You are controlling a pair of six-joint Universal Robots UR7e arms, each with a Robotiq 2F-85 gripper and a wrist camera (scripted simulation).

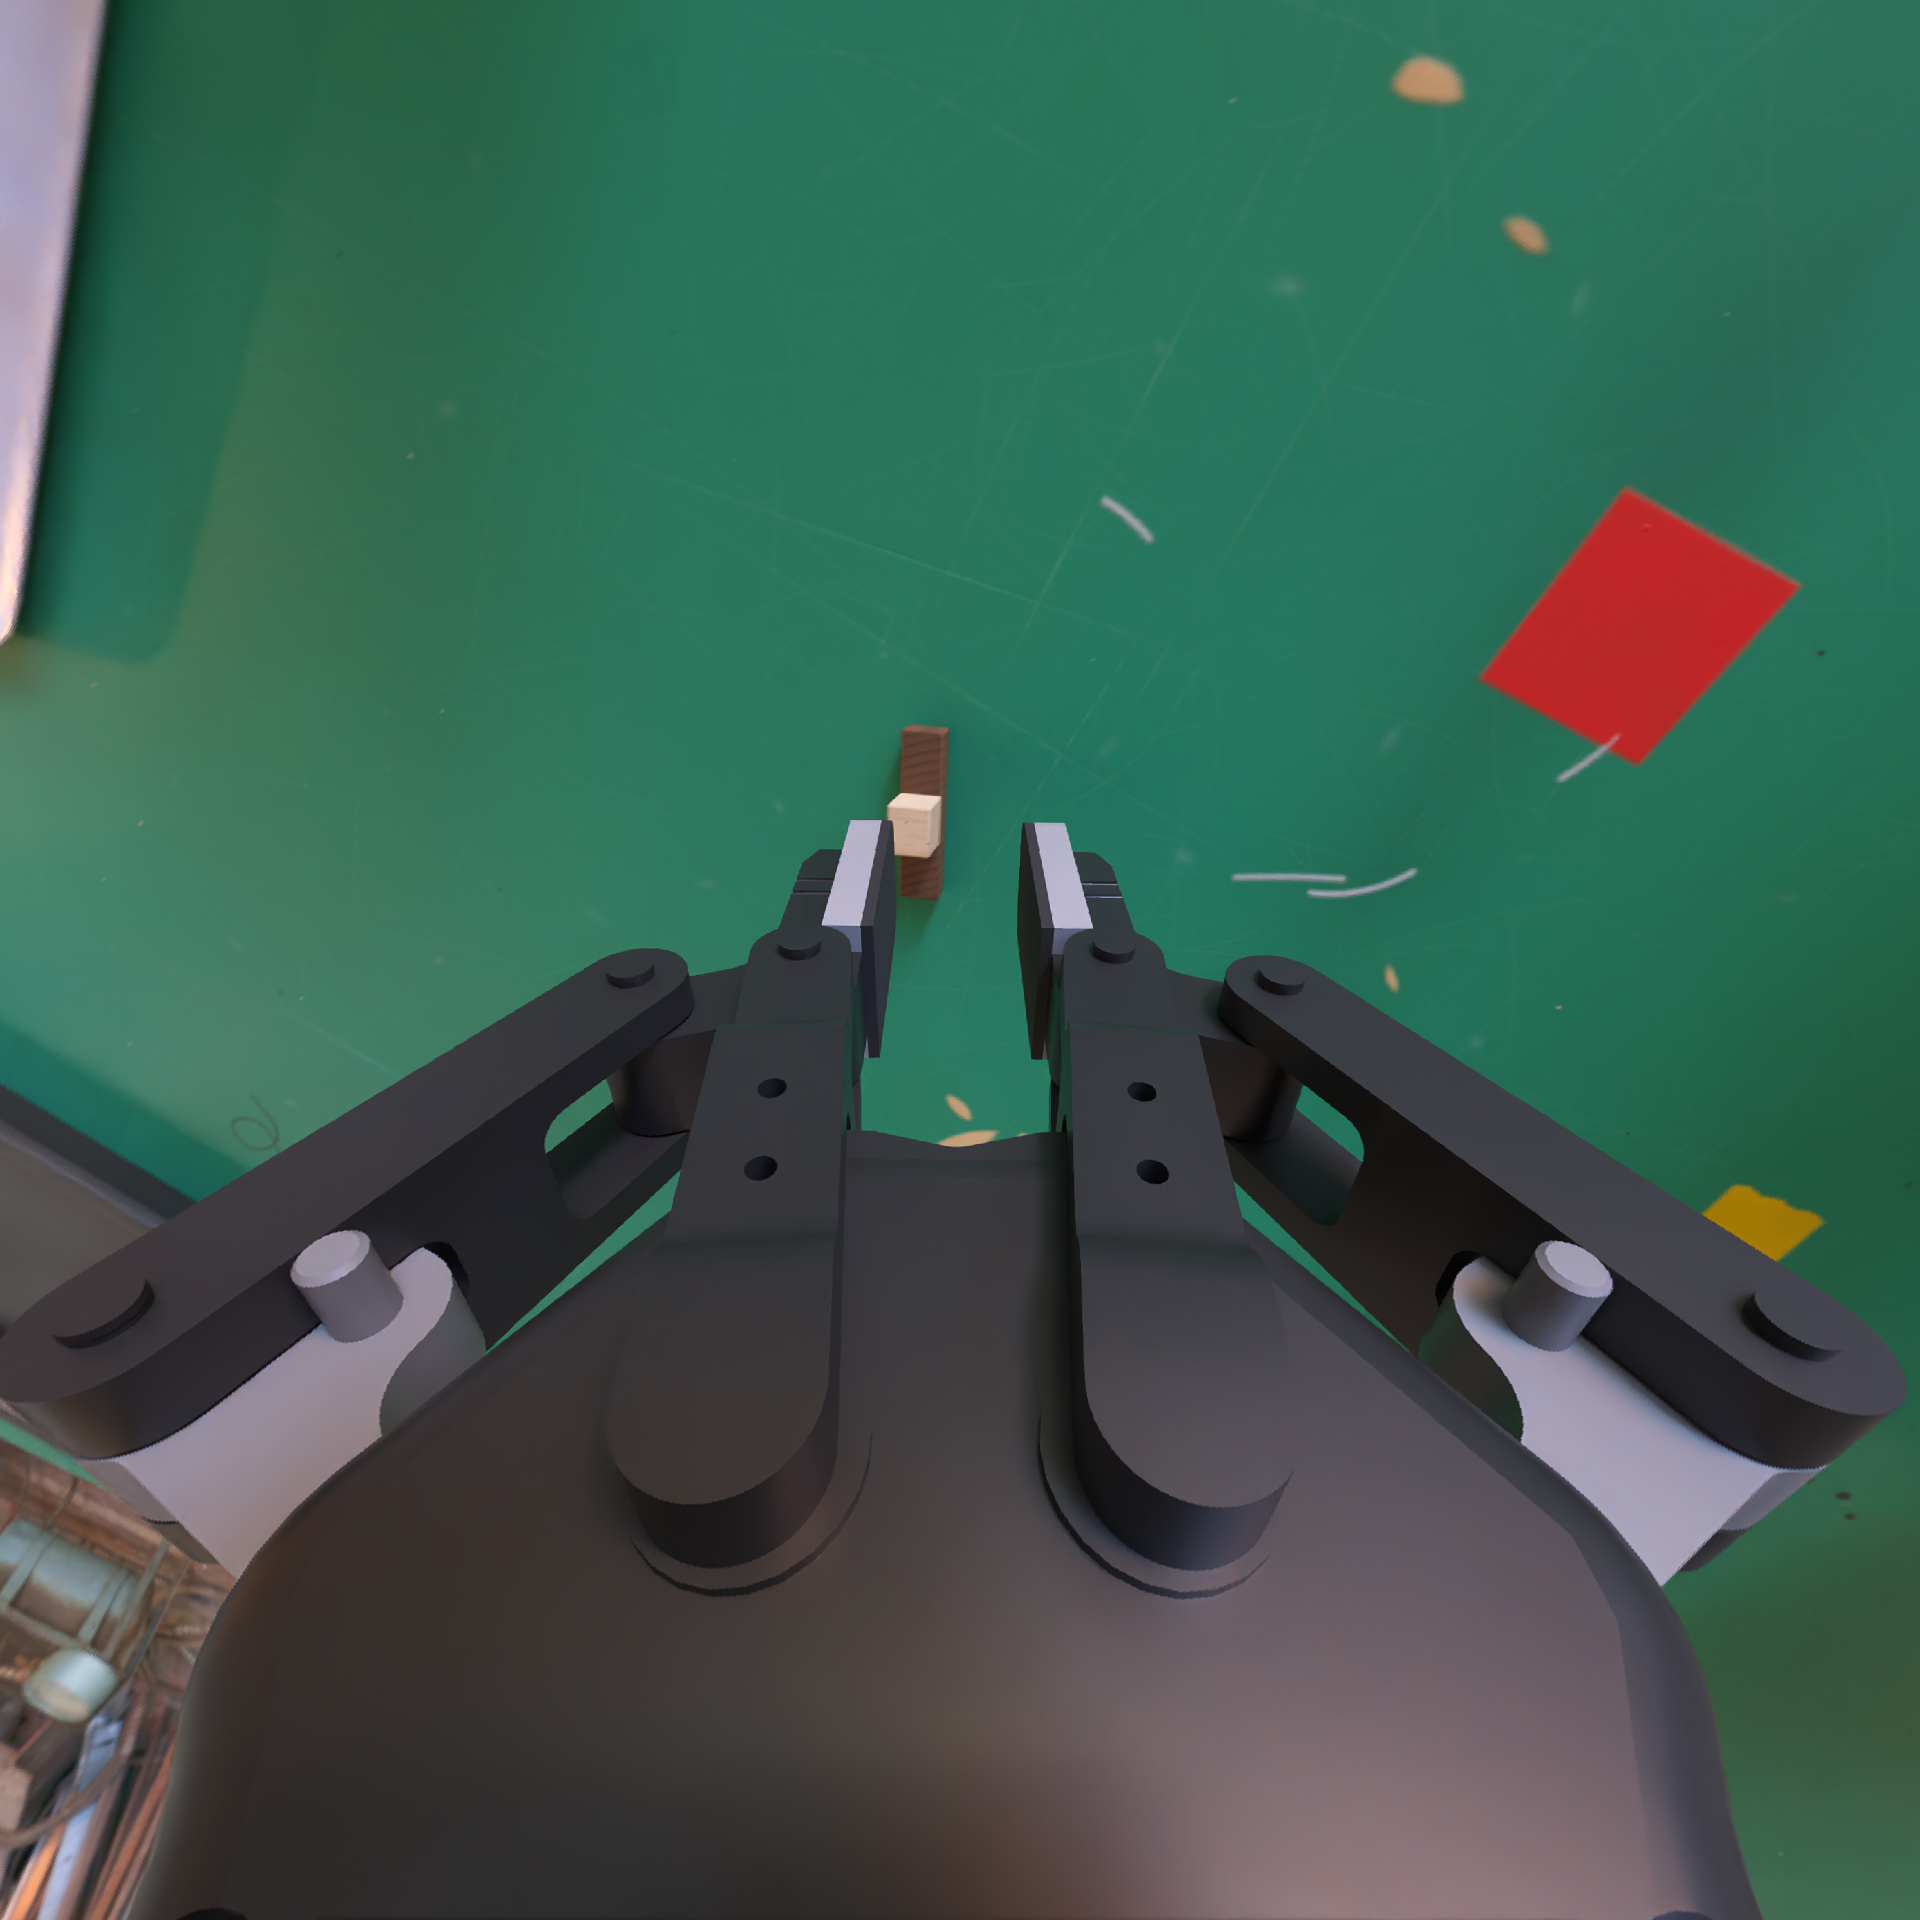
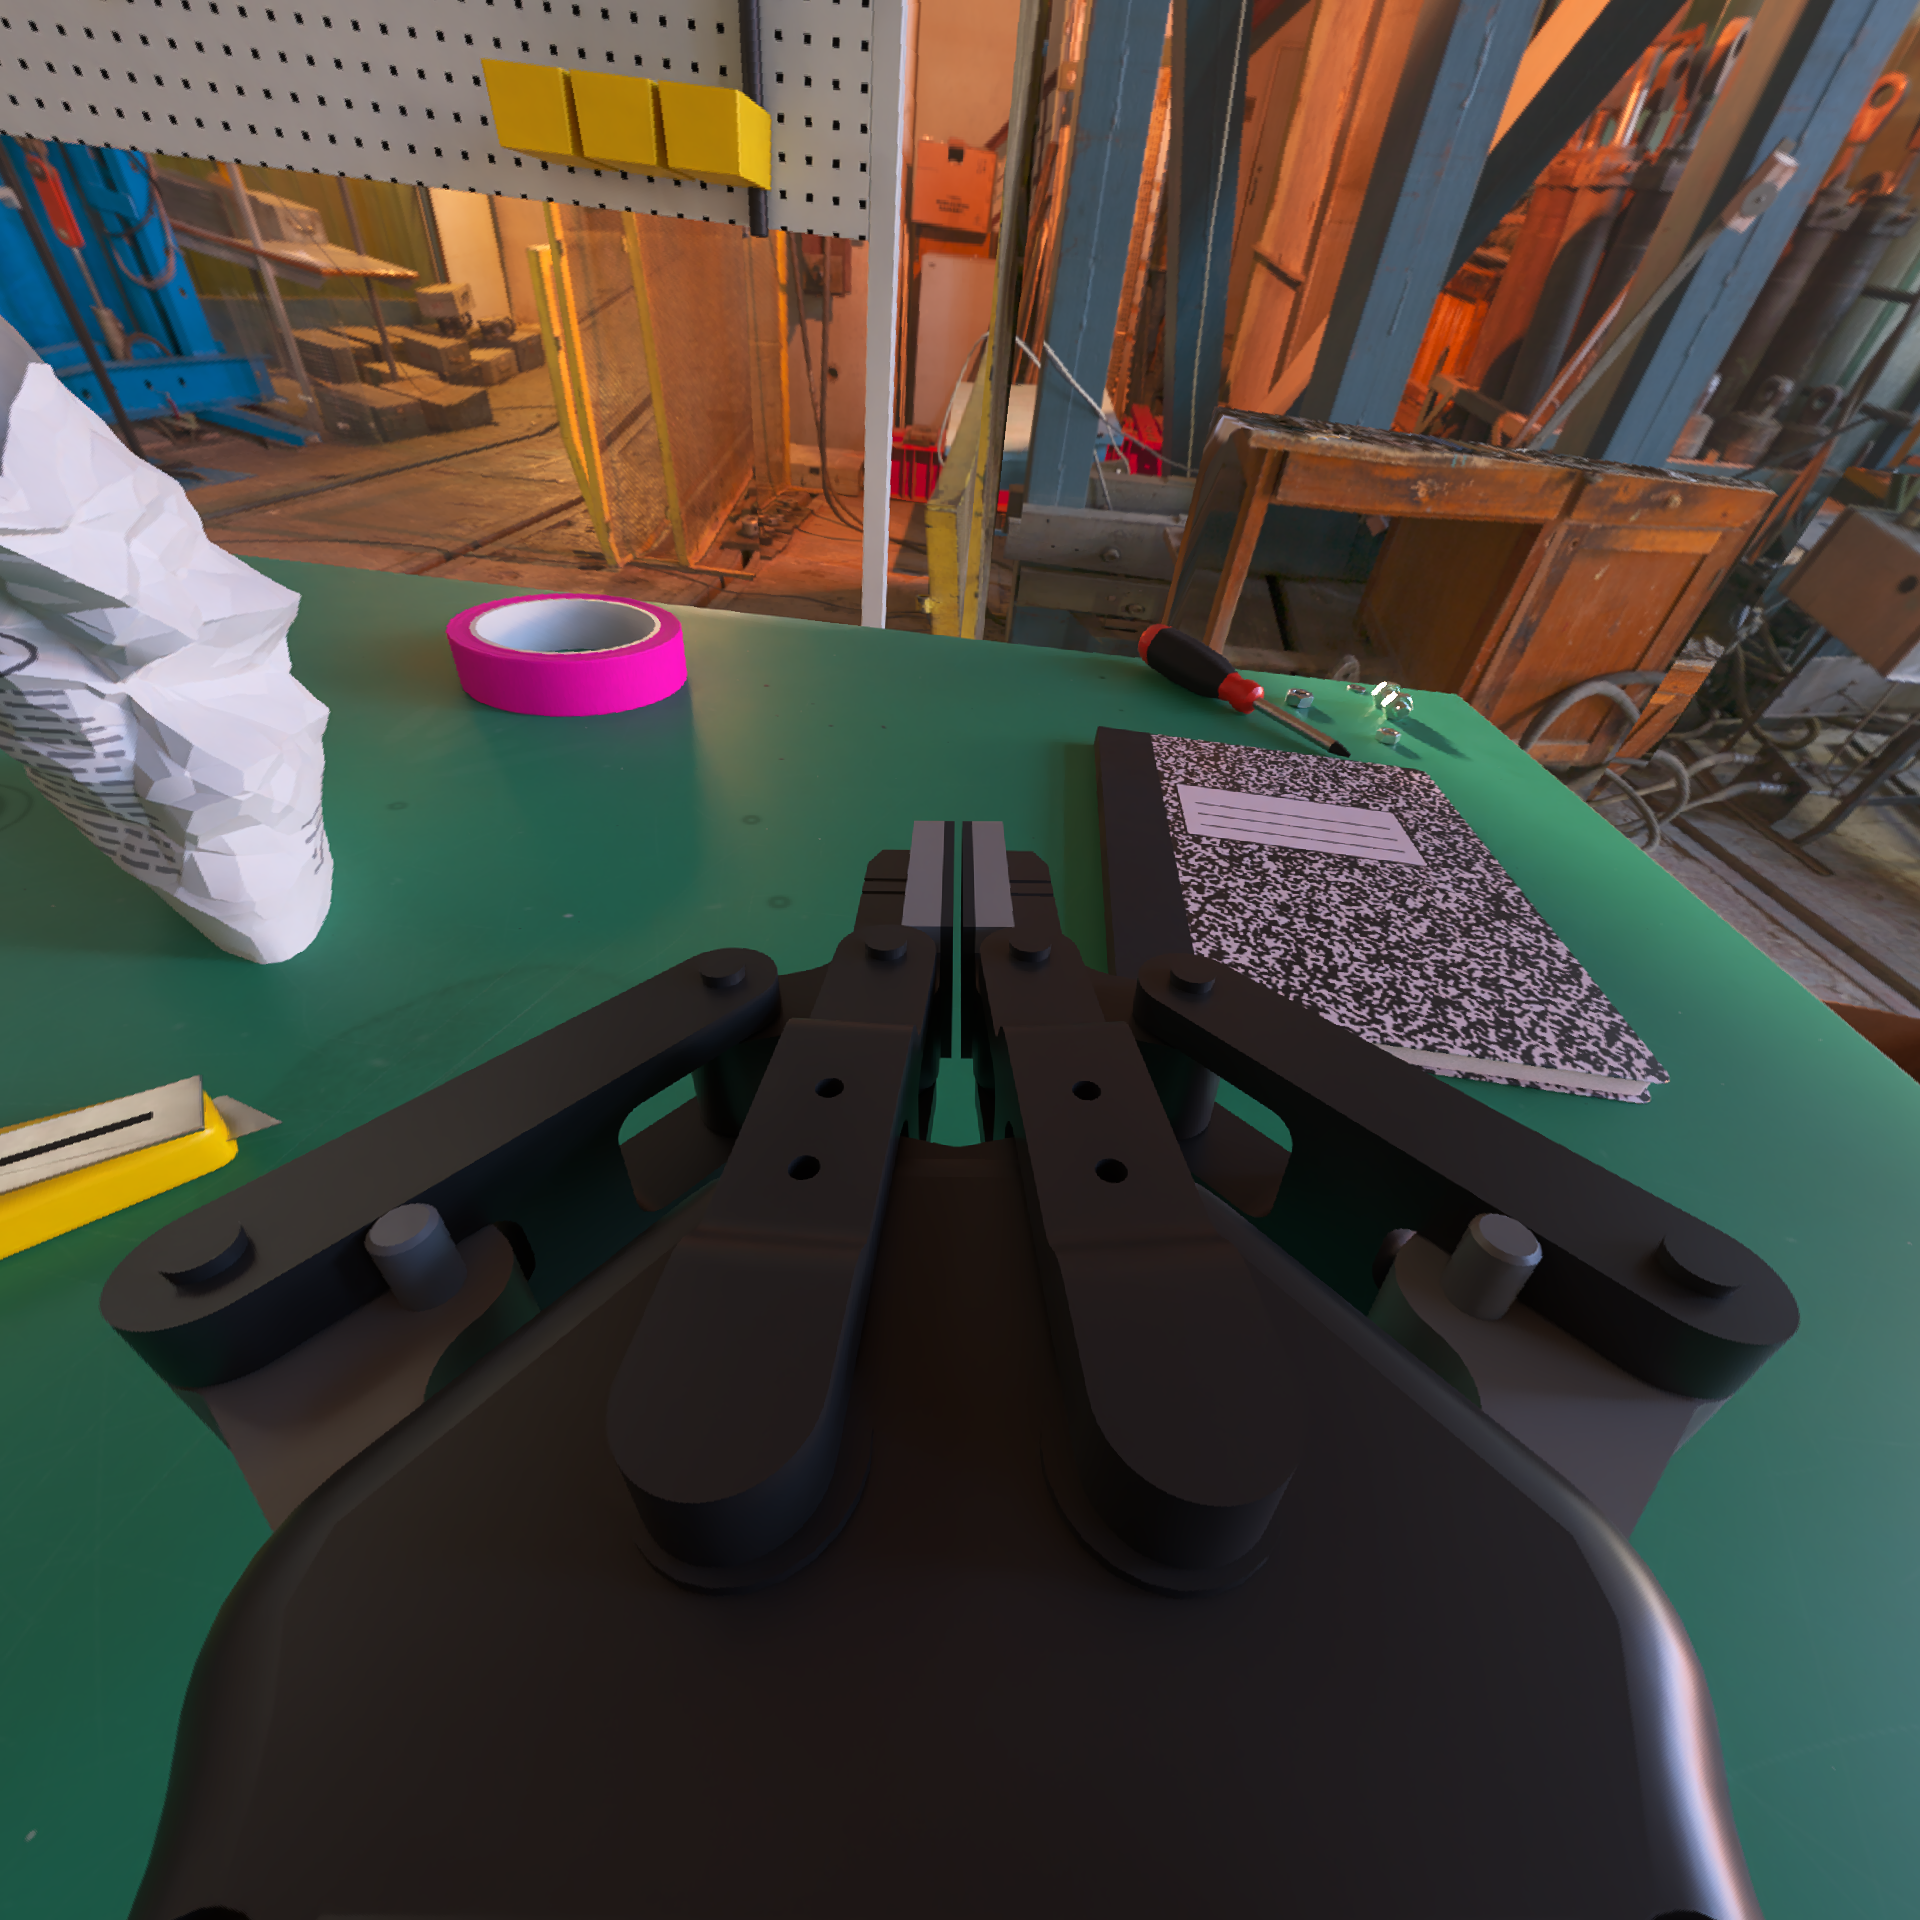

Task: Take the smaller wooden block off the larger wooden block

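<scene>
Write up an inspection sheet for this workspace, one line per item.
Surface: green table top, scratched, with pale chips and white marks.
Job's things: small pale block sits on the long dark block, near its middle.
Clutter: red rectangle and yellow patch flat on the table; pink tape roll, speckled notebook, screwdriver, loose nuts, crumpled paper, yellow utility knife.
Grippers: left gripper open above the blocks, which lie toward its left finger; right gripper shut, empty, away from the blocks.
Cables: nothing seen on the table.
Surroundings: pegboard with yellow bins; workshop with a wooden bench behind.
</scene>
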